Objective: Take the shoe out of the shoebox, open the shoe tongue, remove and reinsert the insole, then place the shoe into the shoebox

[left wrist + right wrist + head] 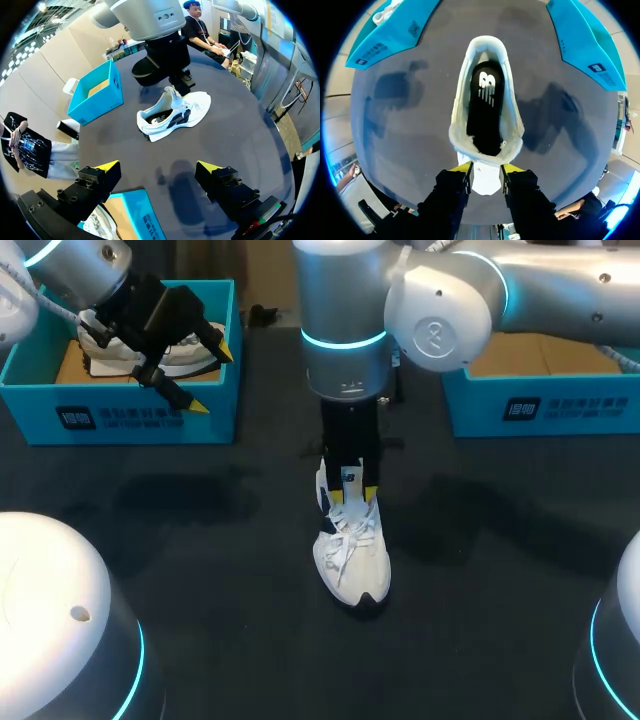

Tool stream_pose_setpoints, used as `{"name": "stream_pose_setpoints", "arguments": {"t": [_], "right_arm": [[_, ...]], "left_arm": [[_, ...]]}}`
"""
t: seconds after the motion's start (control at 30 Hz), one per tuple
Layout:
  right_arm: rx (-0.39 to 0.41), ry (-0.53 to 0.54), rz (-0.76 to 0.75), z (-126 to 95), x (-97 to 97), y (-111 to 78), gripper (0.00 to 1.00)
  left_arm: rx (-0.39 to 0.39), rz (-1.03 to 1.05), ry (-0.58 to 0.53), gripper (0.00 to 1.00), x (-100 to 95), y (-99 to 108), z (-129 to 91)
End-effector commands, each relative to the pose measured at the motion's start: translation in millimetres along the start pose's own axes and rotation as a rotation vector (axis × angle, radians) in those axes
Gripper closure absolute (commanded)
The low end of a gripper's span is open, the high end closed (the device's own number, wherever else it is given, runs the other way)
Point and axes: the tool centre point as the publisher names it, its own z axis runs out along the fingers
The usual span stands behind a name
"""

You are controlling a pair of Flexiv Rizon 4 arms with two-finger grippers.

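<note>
My right gripper (485, 174) is clenched on the white tongue (485, 184) of the white lace-up sneaker (352, 558). The sneaker stands on the dark table (200, 540) between two boxes, with its black insole (484, 107) inside. My left gripper (159, 167) hangs spread wide, grasping nothing, above the front wall of the turquoise cardboard shoebox (150, 418).

Silver-grey right arm (345, 300) has a glowing cyan ring (343, 338); its black tool (485, 171) has yellow tips.

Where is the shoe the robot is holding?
Head view: the shoe stands mid-table, tongue pinched by the right hand, left shoebox and right shoebox farther back.
</note>
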Motion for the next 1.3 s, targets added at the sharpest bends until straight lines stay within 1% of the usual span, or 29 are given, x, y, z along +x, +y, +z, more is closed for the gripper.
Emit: {"name": "stream_pose_setpoints", "arguments": {"t": [0.03, 0.13, 0.37, 0.6, 0.7, 0.8, 0.97, 1.07, 1.13, 1.2, 1.3], "right_arm": [[-0.004, 0.002, -0.015, 5.4, 0.5, 15.4, 0.76], [-0.007, 0.0, -0.036, 7.3, 0.3, 24.9, 0.81], [-0.018, -0.003, -0.049, 8.1, -1.3, 32.3, 0.8], [-0.044, -0.035, -0.061, -8.7, -3.0, 30.8, 0.77], [-0.055, -0.036, -0.068, -10.9, -2.1, 32.1, 0.76], [-0.061, -0.021, -0.076, -6.7, -0.4, 36.9, 0.76], [-0.048, 0.006, -0.092, 11.1, 1.1, 47.2, 0.78], [-0.049, 0.01, -0.096, 13.8, 0.4, 49.2, 0.79], [-0.06, -0.004, -0.098, 8.1, -4.2, 47.6, 0.77], [-0.088, -0.022, -0.116, -0.7, -9.7, 46.0, 0.76], [-0.145, -0.059, -0.215, -11.0, -16.2, 48.4, 0.73]], "left_arm": [[-0.003, 0.0, 0.001, 0.0, 0.6, -0.2, -0.9], [-0.003, 0.0, 0.001, 0.0, 0.6, -0.2, -0.9], [-0.003, 0.0, 0.001, 0.0, 0.6, -0.2, -0.9], [-0.003, 0.0, 0.001, 0.0, 0.6, -0.2, -0.9], [-0.003, 0.0, 0.001, 0.0, 0.6, -0.2, -0.9], [-0.003, 0.0, 0.001, 0.0, 0.6, -0.2, -0.9], [-0.003, 0.0, 0.001, 0.0, 0.6, -0.2, -0.9], [-0.003, 0.0, 0.001, 0.0, 0.6, -0.2, -0.9], [-0.003, 0.0, 0.001, 0.0, 0.6, -0.2, -0.9], [-0.003, 0.0, 0.001, 0.0, 0.6, -0.2, -0.9], [-0.003, 0.0, 0.001, 0.0, 0.6, -0.2, -0.9]]}}
